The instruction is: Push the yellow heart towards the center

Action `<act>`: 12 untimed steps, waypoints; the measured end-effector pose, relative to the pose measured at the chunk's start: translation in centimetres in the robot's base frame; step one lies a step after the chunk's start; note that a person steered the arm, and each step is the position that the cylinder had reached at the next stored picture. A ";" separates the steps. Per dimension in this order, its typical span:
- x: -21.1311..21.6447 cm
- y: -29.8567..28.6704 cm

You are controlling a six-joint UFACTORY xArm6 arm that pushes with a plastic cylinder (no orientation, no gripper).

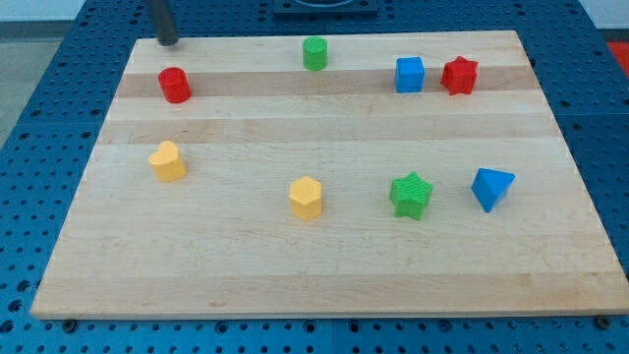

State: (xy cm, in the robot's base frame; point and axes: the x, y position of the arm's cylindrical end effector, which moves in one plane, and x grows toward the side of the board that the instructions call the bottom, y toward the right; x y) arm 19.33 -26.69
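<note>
Wooden table (324,265) on blue pegboard | yellow heart (167,160) at view's left, probably the heart, not the yellow block (307,197) | our tip (168,41), a bare-rod end effector holding nothing, near top-left edge | heart lies straight below it, red cylinder (175,85) between.

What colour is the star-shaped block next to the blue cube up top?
The star block is red, seen in the camera view, just right of the blue cube with a clear gap between them.
</note>
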 end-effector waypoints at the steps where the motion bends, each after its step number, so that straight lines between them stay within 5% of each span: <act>1: 0.7 -3.8; 3: 14.7 -3.8; 4: 14.9 -3.8; 5: 24.0 -1.7; 7: 26.1 -1.2; 8: 31.3 1.7; 10: 24.4 5.2; 12: 24.3 5.3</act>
State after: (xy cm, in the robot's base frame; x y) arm 43.67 -21.42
